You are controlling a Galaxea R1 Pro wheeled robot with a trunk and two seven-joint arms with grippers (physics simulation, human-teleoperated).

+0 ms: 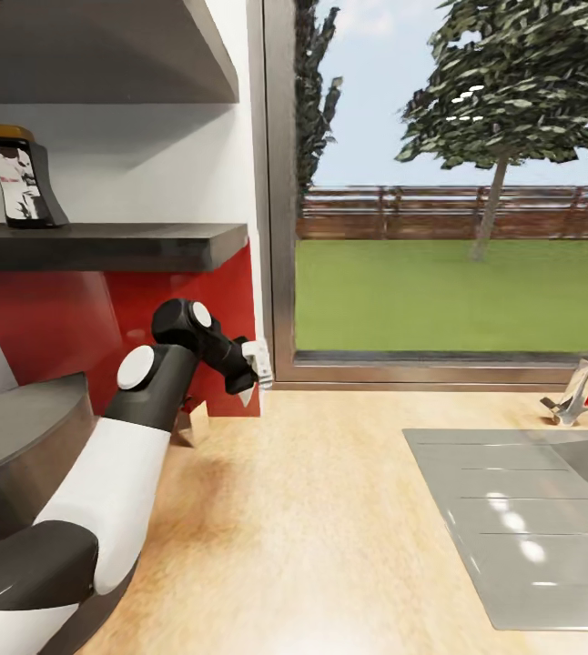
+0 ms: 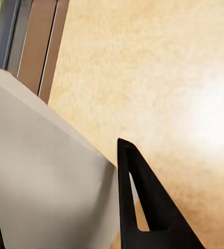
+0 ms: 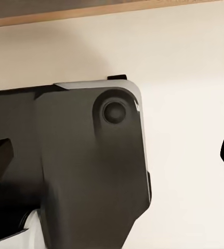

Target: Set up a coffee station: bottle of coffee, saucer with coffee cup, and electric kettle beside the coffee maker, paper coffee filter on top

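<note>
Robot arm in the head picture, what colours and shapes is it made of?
The left arm has a thick glossy white shell, then black rounded segments with round white caps at the joints. Its end effector is a small pale grey piece. In the left wrist view, one finger is black, pointed and triangular with a cut-out.

bottle of coffee point(image 1: 19, 180) label unreadable.

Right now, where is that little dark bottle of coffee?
In the head view the bottle of coffee stands upright on the black kitchen shelf at the far left, above the red wall panel and higher than the left pincer.
</note>
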